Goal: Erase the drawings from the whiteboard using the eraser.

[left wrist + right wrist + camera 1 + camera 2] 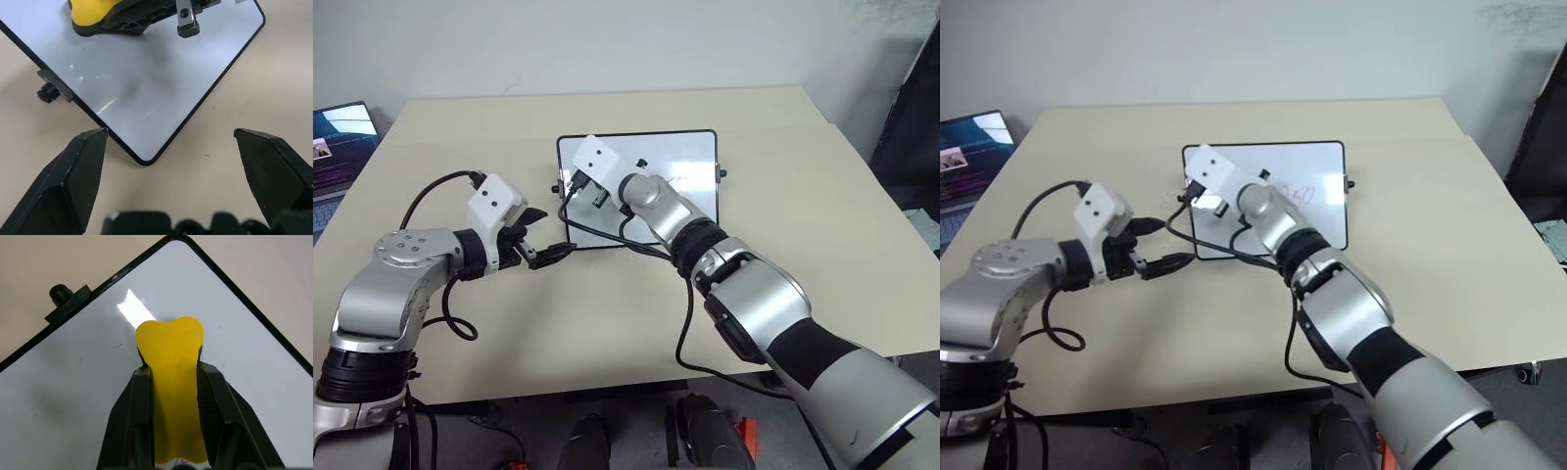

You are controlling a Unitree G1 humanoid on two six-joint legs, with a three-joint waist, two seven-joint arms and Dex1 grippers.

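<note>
The table [822,245] is carrying the whiteboard [690,147], which is lying flat near the table's far edge, about midway along it, so its glossy face is open to wiping from above. The right gripper [173,382] is reaching across to the board's left end, near the far left corner by a side knob [61,294], and is pinching the yellow eraser [171,362] between its two fingers; the grip is leaving the eraser's tip free, probably so it can rub the board. The left gripper [168,142] is hovering with fingers spread wide just off the board's near left corner (perhaps ready to steady it). A few drawings [1295,194] are showing toward the board's right half, so erasing seems unfinished.
</note>
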